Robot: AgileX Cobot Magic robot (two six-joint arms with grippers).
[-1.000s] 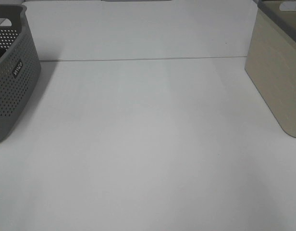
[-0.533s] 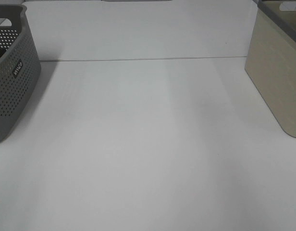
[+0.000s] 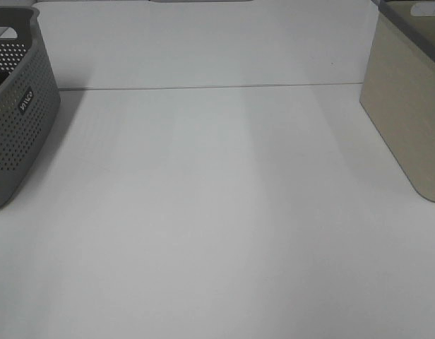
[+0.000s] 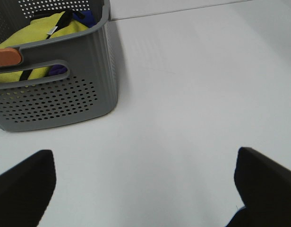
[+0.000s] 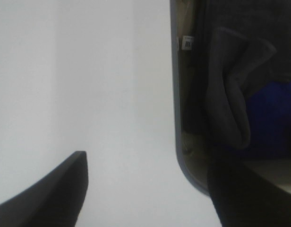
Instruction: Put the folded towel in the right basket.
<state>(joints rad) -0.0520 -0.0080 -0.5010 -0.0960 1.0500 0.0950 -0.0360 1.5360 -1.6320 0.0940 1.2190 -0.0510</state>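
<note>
- Right gripper (image 5: 145, 189) first: I've got its two dark fingers spread wide with nothing between them, one over bare counter, the other over the mouth of the right basket (image 5: 181, 142).
- Inside that basket I see a dark grey folded towel (image 5: 233, 99) lying on something blue (image 5: 273, 118). I can't swear it's the task's towel, but it looks folded and it sits clear of the fingers.
- Left gripper (image 4: 145, 184): fingers apart too, empty, hanging over the white counter (image 4: 183, 94) near the left edge.
- Just beyond it stands the perforated grey left basket (image 4: 65, 94), with yellow cloth (image 4: 46, 33) and a bit of purple inside.
- From the high camera, neither arm shows; the left basket (image 3: 20, 120) sits at the left edge, the beige right basket (image 3: 408, 120) at the right edge, and the counter (image 3: 217, 212) between them has no towel on it.
- My read: the drop is done, the towel is in. What's left is pulling the right arm off the basket.
</note>
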